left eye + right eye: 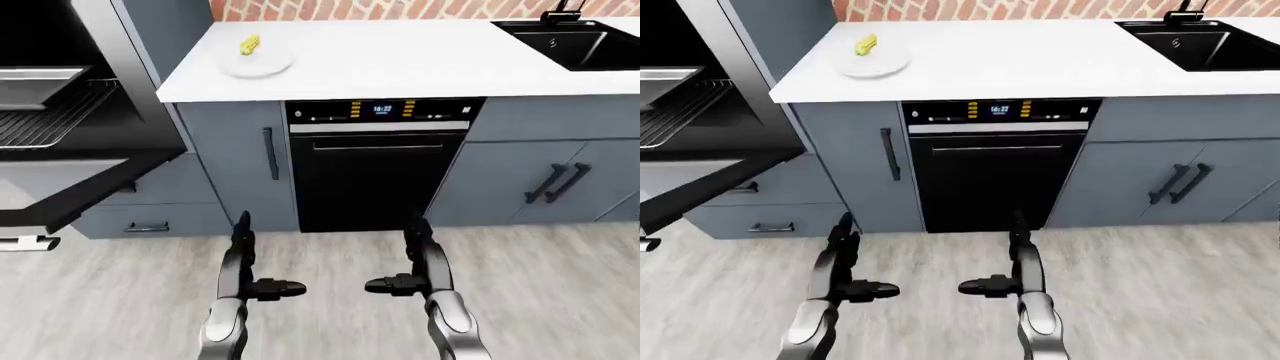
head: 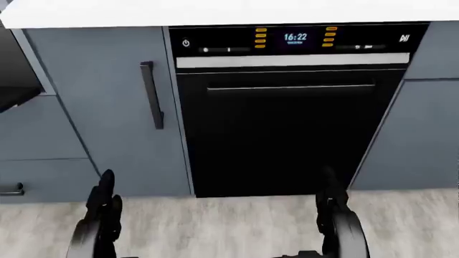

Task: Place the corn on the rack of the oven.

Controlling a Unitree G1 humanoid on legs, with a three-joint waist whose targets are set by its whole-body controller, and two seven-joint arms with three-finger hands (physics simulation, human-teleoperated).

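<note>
Two dark metal three-fingered hands hang low over the pale grey wood-look floor [image 1: 560, 300], both empty, with fingers spread apart. The left hand [image 1: 250, 279] and the right hand [image 1: 412, 276] each point a thumb toward the other, with a clear gap between them. Well above the left hand in the left-eye view, and a little to its right, the small yellow piece of corn [image 1: 249, 45] lies on a round white plate [image 1: 258, 62] on the white tabletop [image 1: 400, 60]. Far up and to the left of the left hand, the wall oven with its door folded down [image 1: 70, 191] shows a wire rack [image 1: 45, 120] inside, well apart from the corn. Directly above and between both hands stands a black built-in appliance with an orange-lit control panel [image 1: 380, 165]. Up and to the right of the right hand, a black sink basin [image 1: 570, 41] is set into the tabletop.
</note>
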